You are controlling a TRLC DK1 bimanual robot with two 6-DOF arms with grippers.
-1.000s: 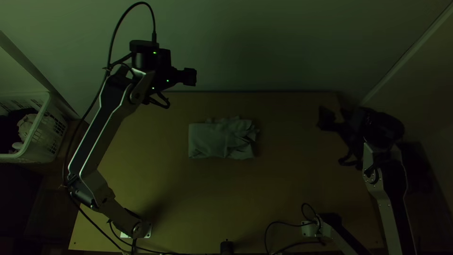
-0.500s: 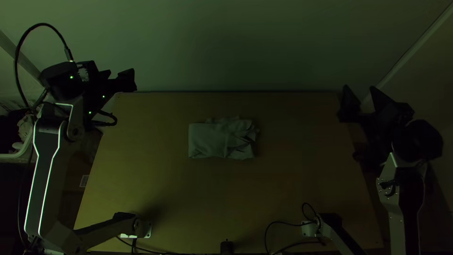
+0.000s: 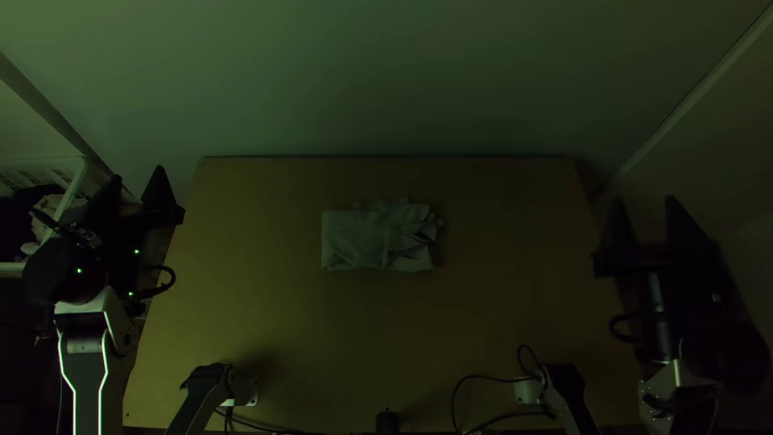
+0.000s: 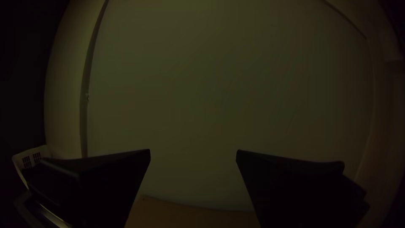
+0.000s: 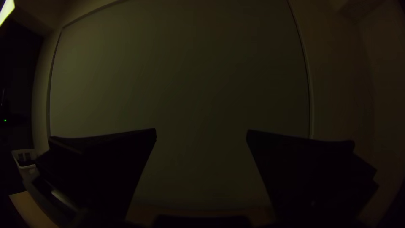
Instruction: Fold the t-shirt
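At the near edge of the table (image 3: 483, 322), a small black object (image 3: 387, 421) stood between the bases of the two arms, with black cables (image 3: 463, 395) looping beside the right base (image 3: 527, 391). The left base (image 3: 246, 392) sat near the table's left corner.

Farther up, the t-shirt (image 3: 350, 242) lay around the middle of the table, folded into a compact rectangle. Its left part was fairly smooth; the right end was creased and bunched, and the far edge was ruffled. It was well apart from both grippers.

The right gripper (image 3: 644, 201) hung past the table's right side, its fingers wide apart with nothing between them. Off the left side was the left gripper (image 3: 138, 177), its fingers also spread wide and holding nothing. Near it stood a white basket (image 3: 40, 160) with dark and pale cloth inside. Beyond the table's far edge rose a pale wall (image 3: 386, 80).
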